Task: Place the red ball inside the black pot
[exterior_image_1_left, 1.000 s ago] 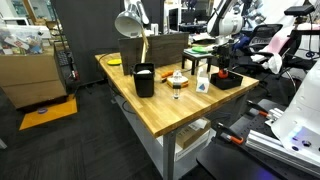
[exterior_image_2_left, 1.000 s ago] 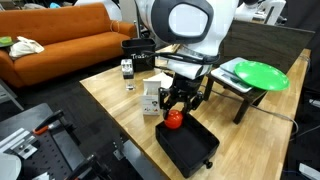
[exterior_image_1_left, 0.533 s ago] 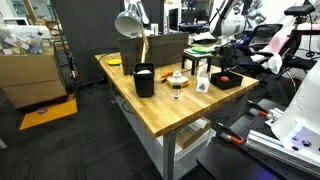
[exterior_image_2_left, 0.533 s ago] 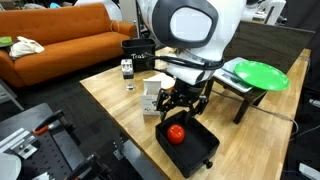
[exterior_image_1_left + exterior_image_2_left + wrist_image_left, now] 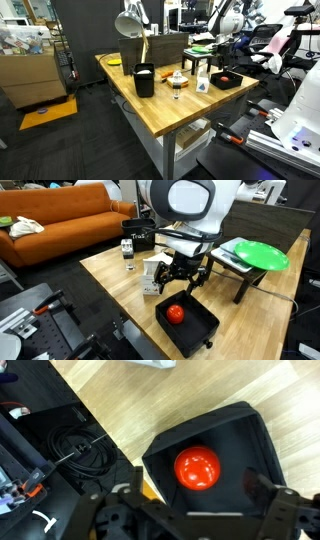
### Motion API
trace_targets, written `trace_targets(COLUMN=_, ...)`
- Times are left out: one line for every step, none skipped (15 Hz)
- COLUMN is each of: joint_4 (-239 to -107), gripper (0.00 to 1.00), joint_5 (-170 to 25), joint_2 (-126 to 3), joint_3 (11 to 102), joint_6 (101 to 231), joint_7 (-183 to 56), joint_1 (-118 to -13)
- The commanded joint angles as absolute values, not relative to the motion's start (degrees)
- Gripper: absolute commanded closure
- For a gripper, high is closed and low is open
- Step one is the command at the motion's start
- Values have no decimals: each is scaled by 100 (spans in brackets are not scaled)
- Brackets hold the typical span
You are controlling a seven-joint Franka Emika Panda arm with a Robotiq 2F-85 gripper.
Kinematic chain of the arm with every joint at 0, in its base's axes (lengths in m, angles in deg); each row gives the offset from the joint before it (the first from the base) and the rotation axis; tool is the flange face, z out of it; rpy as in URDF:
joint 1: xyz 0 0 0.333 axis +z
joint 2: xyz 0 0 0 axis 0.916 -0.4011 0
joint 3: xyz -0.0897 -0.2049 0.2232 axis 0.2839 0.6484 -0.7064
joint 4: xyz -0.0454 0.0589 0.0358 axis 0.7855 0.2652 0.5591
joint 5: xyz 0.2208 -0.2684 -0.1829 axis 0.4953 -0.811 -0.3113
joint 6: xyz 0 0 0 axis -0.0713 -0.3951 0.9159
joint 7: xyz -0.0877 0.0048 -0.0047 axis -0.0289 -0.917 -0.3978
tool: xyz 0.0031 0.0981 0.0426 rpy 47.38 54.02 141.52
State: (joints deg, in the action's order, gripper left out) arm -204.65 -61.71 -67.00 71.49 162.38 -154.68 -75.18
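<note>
Inside black pot (image 5: 243, 438), red ball (image 5: 197, 468), plainest wrist-side

Near rim of the black pot (image 5: 248, 438) hides behind the blurred claw (image 5: 192, 507).

Red ball (image 5: 222, 76) — seemingly in black pot (image 5: 235, 82)

We note the ball (image 5: 197, 468) — red, round, glossy — lying inside the pot (image 5: 256, 446), a shallow, squarish black container, upright.
</note>
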Motion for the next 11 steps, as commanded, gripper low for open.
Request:
trace_targets(joint_4=-20468, gripper=0, joint_5=-6205, joint_2=-6647, joint_3=7070, joint_6=16227, joint_7=-15491, joint_1=-7584)
trace_targets(joint_4=-20489, gripper=0, joint_5=-6205, joint_2=-6622, joint_3=7069, joint_6=16227, joint_7=-15490, joint_1=-7586)
trace_targets(joint_4=-20501, gripper=0, joint_5=-6204, joint_2=-6622, joint_3=7070, joint_6=16227, joint_7=-15490, joint_1=-7591)
trace_targets(joint_4=-20509, gripper=0, joint_5=-6204, joint_2=-6622, joint_3=7070, joint_6=16227, joint_7=-15489, joint_1=-7592)
trace_targets(joint_4=-20513, gripper=0, joint_5=-6204, joint_2=-6622, joint_3=7070, joint_6=16227, joint_7=-15489, joint_1=-7592)
trace_targets(joint_4=-20514, gripper=0, joint_5=-6204, joint_2=-6622, joint_3=7070, joint_6=16227, joint_7=-15489, joint_1=-7592)
trace_targets(joint_4=-20514, gripper=0, joint_5=-6204, joint_2=-6622, joint_3=7070, joint_6=16227, joint_7=-15489, joint_1=-7592)
trace_targets(joint_4=-20514, gripper=0, joint_5=-6204, joint_2=-6622, joint_3=7070, joint_6=16227, joint_7=-15489, joint_1=-7592)
trace_targets(joint_4=-20514, gripper=0, joint_5=-6204, joint_2=-6622, joint_3=7070, joint_6=16227, joint_7=-15489, joint_1=-7591)
trace_targets(joint_4=-20514, gripper=0, joint_5=-6204, joint_2=-6622, joint_3=7070, joint_6=16227, joint_7=-15489, joint_1=-7591)
trace_targets(joint_4=-20514, gripper=0, joint_5=-6204, joint_2=-6622, joint_3=7070, joint_6=16227, joint_7=-15489, joint_1=-7592)
